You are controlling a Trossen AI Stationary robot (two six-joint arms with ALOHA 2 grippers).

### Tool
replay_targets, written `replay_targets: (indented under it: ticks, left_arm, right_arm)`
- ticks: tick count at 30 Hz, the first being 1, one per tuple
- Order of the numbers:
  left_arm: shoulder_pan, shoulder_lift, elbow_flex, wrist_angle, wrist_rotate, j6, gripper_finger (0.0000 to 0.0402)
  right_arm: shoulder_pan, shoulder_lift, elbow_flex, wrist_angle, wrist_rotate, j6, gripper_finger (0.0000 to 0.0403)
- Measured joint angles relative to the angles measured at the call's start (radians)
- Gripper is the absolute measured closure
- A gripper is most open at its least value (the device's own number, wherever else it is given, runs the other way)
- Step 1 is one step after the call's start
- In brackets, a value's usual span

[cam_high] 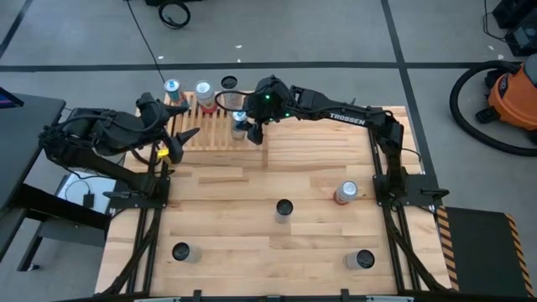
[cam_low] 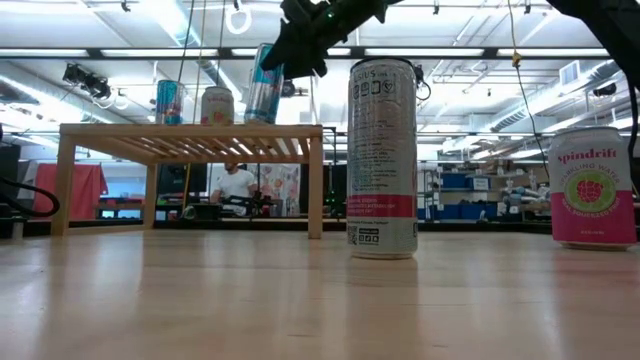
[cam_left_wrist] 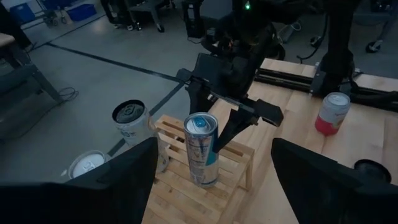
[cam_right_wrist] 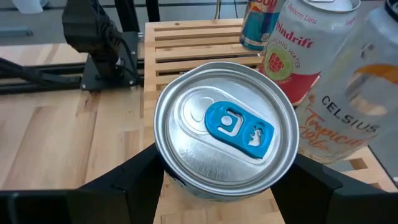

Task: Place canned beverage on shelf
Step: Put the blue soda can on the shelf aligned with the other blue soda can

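The tall silver-and-blue can with a blue tab (cam_left_wrist: 201, 149) is held tilted with its base at the low slatted light-wood shelf (cam_left_wrist: 233, 155), directly between the right gripper's (cam_left_wrist: 225, 128) fingers, which grip it, while the left gripper (cam_high: 183, 137) waits open beside the shelf's end.

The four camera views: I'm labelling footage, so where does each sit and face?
High: overhead, straight down; both arms over the light-wood slatted shelf.
Low: table height, level across; an arm above.
Left wrist: past its own fingers toward the right gripper.
Right wrist: down onto the blue-tabbed silver can.
Shared: both wrist views show that can at the shelf.
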Motion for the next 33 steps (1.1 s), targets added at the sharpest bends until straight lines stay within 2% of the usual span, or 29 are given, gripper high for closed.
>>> replay_targets:
  ticks: [11, 33]
  left_arm:
    - [0.0, 0.0, 0.0, 0.001, 0.056, 0.044, 0.0086]
    - [0.0, 0.004, 0.002, 0.001, 0.061, 0.045, 0.0086]
  right_arm:
    - [0.0, 0.0, 0.0, 0.006, 0.035, -0.007, 0.012]
    - [0.0, -0.002, 0.042, -0.005, 0.036, -0.023, 0.0119]
